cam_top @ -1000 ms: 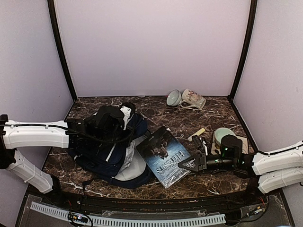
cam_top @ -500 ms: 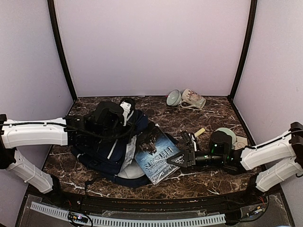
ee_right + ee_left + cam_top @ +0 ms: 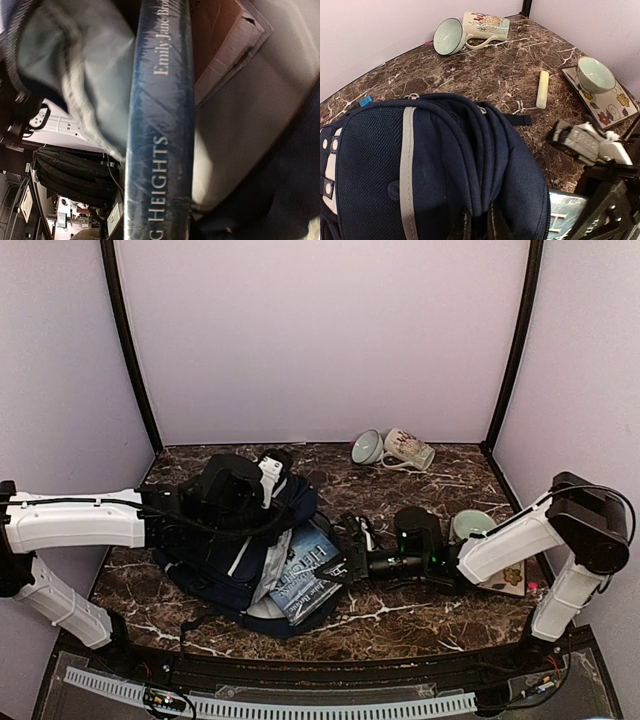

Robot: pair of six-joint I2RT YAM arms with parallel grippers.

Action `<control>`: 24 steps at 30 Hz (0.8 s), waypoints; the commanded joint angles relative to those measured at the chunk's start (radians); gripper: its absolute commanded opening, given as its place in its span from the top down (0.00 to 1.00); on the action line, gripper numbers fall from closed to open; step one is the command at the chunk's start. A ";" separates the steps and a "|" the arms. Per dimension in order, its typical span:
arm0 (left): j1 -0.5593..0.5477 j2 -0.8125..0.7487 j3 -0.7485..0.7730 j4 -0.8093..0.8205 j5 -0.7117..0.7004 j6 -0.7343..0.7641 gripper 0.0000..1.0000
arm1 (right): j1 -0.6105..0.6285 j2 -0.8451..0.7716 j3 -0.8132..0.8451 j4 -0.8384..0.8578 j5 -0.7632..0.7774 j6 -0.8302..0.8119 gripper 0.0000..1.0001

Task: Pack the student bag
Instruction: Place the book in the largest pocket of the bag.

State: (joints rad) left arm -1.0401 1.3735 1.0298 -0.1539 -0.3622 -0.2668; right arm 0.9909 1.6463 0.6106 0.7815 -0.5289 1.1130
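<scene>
The student bag point(image 3: 215, 562) lies at the table's point(image 3: 400, 615) front left, its top fabric pinched by the left gripper point(image 3: 479, 226). At the bag's right, the right gripper point(image 3: 336, 568) clamps an Emily Brontë book point(image 3: 303, 578) half inside its mouth. Far beyond the bag, a mug point(image 3: 410, 450) lies tipped.

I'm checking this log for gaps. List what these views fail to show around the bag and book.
- Title on the book: right wrist view, lower edge cuts it off; only "HEIGHTS" reads.
- Fingertips of the right gripper: right wrist view, the book blocks them.
- Fingertips of the left gripper: left wrist view, buried in student bag fabric.
- Bag's contents: top view, covered by fabric.
</scene>
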 commanded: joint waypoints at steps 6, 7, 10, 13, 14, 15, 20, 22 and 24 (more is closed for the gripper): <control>-0.005 -0.054 0.052 0.158 0.122 0.052 1.00 | 0.019 0.150 0.249 0.096 -0.086 -0.105 1.00; -0.005 -0.061 0.050 0.156 0.134 0.052 1.00 | 0.020 0.158 0.272 0.044 -0.067 -0.137 1.00; -0.005 -0.082 0.049 0.143 0.160 0.055 1.00 | 0.020 0.179 0.334 -0.098 -0.012 -0.224 1.00; -0.005 -0.097 0.049 0.130 0.185 0.059 1.00 | 0.019 0.209 0.390 -0.175 -0.007 -0.273 1.00; -0.005 -0.100 0.048 0.127 0.196 0.063 1.00 | 0.019 0.221 0.408 -0.194 -0.010 -0.285 1.00; -0.005 -0.102 0.049 0.122 0.210 0.066 1.00 | 0.020 0.233 0.428 -0.220 -0.011 -0.296 1.00; -0.005 -0.098 0.069 0.084 0.267 0.076 1.00 | 0.020 0.279 0.533 -0.333 0.009 -0.357 1.00; -0.005 -0.103 0.077 0.072 0.286 0.077 1.00 | 0.018 0.299 0.603 -0.386 0.022 -0.381 1.00; -0.005 -0.112 0.075 0.066 0.307 0.078 1.00 | 0.020 0.319 0.652 -0.432 0.038 -0.403 1.00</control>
State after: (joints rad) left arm -1.0336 1.3247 1.0325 -0.1822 -0.1757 -0.2142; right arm 1.0016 1.9453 1.1332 0.3557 -0.5385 0.8200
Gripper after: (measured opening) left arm 0.082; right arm 0.196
